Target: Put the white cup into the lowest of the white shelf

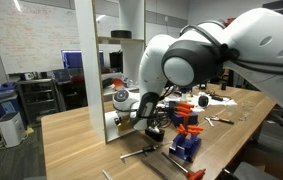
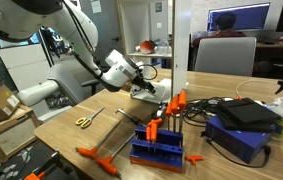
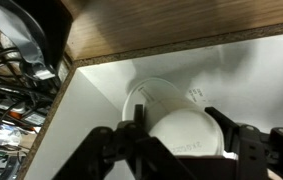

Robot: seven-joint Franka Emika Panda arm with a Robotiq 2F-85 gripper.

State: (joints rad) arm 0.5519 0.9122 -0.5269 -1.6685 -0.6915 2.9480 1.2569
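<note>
The fingers (image 3: 229, 135) are closed on the cup (image 3: 186, 135), one on each side of it. The wrist view shows it over the white floor of the shelf (image 3: 111, 75), near the left inner corner, so it is already inside the lowest bay. Whether its base touches the board, I cannot tell. To finish well, I judge the cup should sink gently until it sits flat and upright. The fingers should part only then, and only a little, so neither drags the light cup over. The way out should run straight back, clear of the side panel (image 1: 84, 50) and the board above. Counted: one cup, one shelf, two fingers, one arm. On the desk (image 1: 76, 140), right of the shelf, lies a clutter of orange-handled tools (image 2: 151, 130), several but too tangled for a sure count. Near them are one blue rack (image 2: 166, 150), one pair of scissors (image 2: 86, 118) and one blue box (image 2: 246, 135).
</note>
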